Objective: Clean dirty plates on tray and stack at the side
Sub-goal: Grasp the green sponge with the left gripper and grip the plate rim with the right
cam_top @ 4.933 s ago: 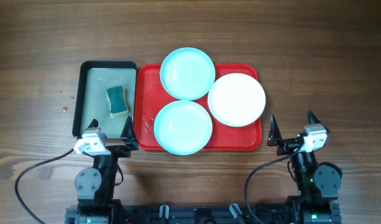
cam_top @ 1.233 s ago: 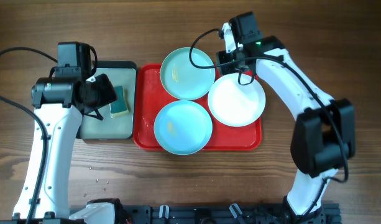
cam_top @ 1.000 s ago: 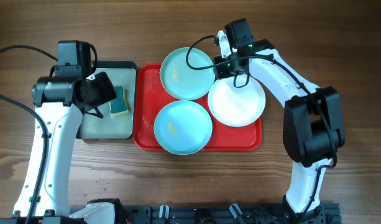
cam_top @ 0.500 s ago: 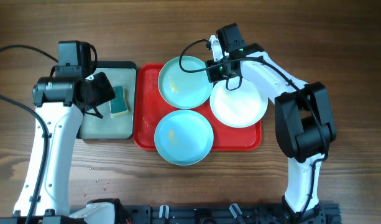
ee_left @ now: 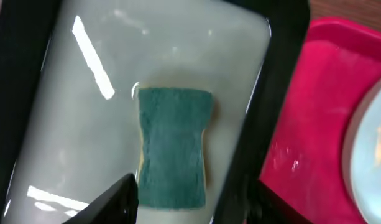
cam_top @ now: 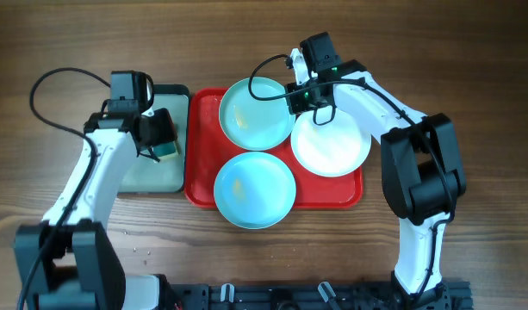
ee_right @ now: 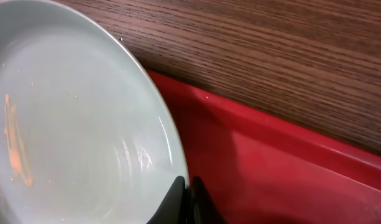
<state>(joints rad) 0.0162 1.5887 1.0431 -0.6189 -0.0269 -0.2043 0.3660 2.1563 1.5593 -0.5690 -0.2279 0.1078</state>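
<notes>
Three plates lie on the red tray (cam_top: 201, 176): a far aqua plate (cam_top: 255, 114), a near aqua plate (cam_top: 255, 189) and a white plate (cam_top: 332, 146). My right gripper (cam_top: 295, 97) is shut on the far aqua plate's right rim, seen close in the right wrist view (ee_right: 187, 196). That plate (ee_right: 78, 124) carries an orange smear (ee_right: 16, 146). My left gripper (cam_top: 160, 138) hangs open over a green sponge (ee_left: 174, 146). The sponge's near end sits below the open left gripper (ee_left: 187, 202) fingers, untouched.
The sponge lies in a small black-rimmed grey-green tray (cam_top: 134, 176) just left of the red tray. A few crumbs (cam_top: 139, 251) dot the wood near the front left. The right arm reaches across the white plate's far side.
My right gripper closed on the far aqua plate's rim, and the plates shifted slightly. My left arm swung right and brought its open gripper over the sponge.
</notes>
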